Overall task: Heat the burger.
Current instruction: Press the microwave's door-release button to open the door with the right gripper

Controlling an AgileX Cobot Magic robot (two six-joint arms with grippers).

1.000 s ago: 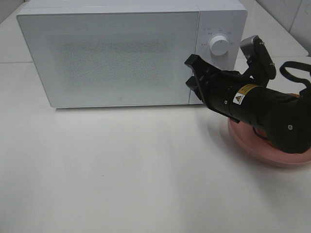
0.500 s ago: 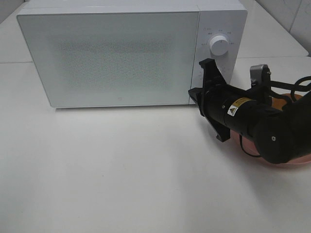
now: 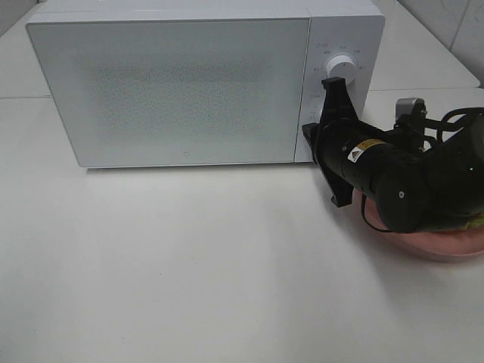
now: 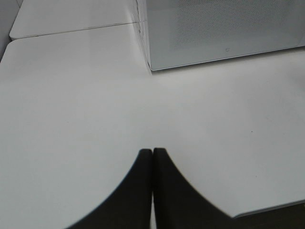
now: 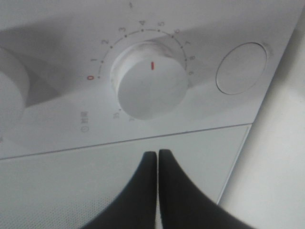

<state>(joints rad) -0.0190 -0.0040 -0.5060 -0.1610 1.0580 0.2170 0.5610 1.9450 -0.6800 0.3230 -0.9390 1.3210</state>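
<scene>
The white microwave (image 3: 174, 83) stands at the back with its door shut. My right gripper (image 3: 311, 142) is shut and empty, its tips close to the control panel below the upper knob (image 3: 339, 68). In the right wrist view the shut gripper (image 5: 157, 153) points just below the timer dial (image 5: 151, 87), whose red mark sits near 4, with a round button (image 5: 240, 67) beside it. The burger is almost fully hidden behind my right arm; only a green sliver (image 3: 475, 221) shows on the pink plate (image 3: 446, 243). My left gripper (image 4: 152, 151) is shut and empty over the bare table.
The white table (image 3: 189, 265) spreads in front of the microwave. The microwave's lower corner (image 4: 152, 67) shows ahead of my left gripper. The pink plate sits at the table's right, under my right arm.
My right arm has swung down and rolled, bringing the shut gripper up to the microwave's control panel. It now covers the burger more.
</scene>
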